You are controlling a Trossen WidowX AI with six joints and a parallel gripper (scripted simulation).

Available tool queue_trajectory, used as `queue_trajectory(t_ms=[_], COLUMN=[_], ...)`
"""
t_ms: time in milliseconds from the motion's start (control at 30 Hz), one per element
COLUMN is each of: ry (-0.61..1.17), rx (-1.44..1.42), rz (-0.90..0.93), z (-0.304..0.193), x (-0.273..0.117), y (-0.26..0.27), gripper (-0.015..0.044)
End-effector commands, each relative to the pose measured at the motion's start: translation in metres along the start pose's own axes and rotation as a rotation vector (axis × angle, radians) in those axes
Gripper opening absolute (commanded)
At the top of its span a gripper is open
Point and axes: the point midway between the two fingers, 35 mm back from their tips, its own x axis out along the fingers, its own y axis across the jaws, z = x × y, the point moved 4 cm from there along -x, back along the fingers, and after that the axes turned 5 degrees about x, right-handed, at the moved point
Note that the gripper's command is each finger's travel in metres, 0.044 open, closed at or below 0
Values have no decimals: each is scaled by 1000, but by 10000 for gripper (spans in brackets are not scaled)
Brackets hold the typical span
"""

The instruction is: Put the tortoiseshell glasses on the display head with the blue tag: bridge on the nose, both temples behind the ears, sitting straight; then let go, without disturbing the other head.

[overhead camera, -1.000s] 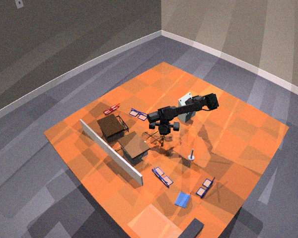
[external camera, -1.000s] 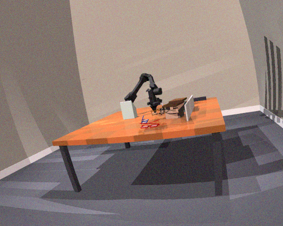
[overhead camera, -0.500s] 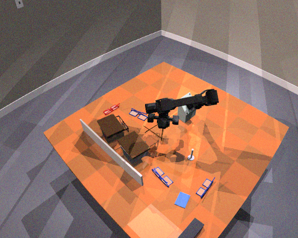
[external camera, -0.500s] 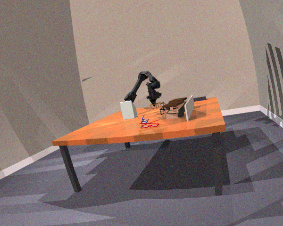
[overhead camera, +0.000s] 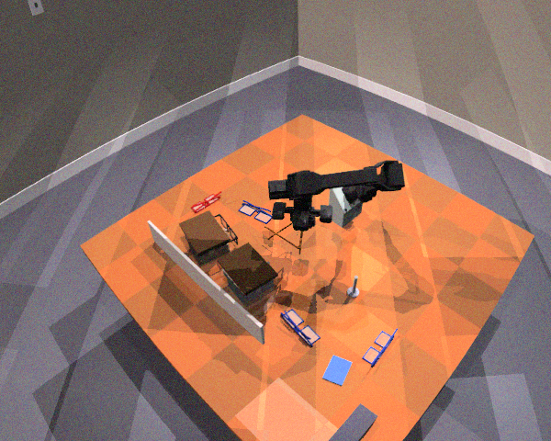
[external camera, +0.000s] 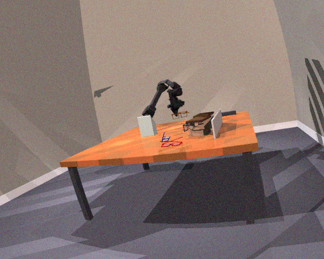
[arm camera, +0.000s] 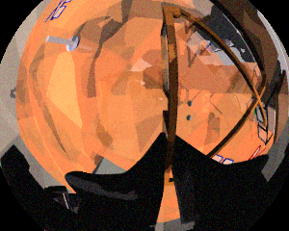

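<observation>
The gripper [overhead camera: 302, 224] [external camera: 176, 114] [arm camera: 169, 144] is shut on the tortoiseshell glasses [overhead camera: 284, 238] [external camera: 180, 113] [arm camera: 172, 72] at the front frame. It holds them above the table, apart from both heads; the temples cross at their far ends in the wrist view. One brown-topped display head [overhead camera: 248, 266] stands nearer the middle of the table. The other head [overhead camera: 204, 231] wears black glasses [overhead camera: 232, 232] [arm camera: 266, 129]. No blue tag can be made out on either head.
A white panel [overhead camera: 204, 280] [external camera: 217, 123] stands behind the heads. A pale box [overhead camera: 344, 216] [external camera: 147, 126] stands near the arm. A peg stand [overhead camera: 354, 291] [arm camera: 72, 43], several blue glasses, red glasses [overhead camera: 206, 202] [external camera: 171, 144], a blue card [overhead camera: 337, 370] and a dark block [overhead camera: 355, 423] also lie about.
</observation>
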Motion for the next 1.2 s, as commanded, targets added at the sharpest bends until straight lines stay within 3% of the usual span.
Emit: queue_trajectory(t_ms=[0,600,1167], ry=[10,19,-9], rx=[-47,-291,-508], rz=[-11,-28,10], z=[16,82,100], x=[-2,-2,-4], y=[13,113,217], gripper=[0,0,0])
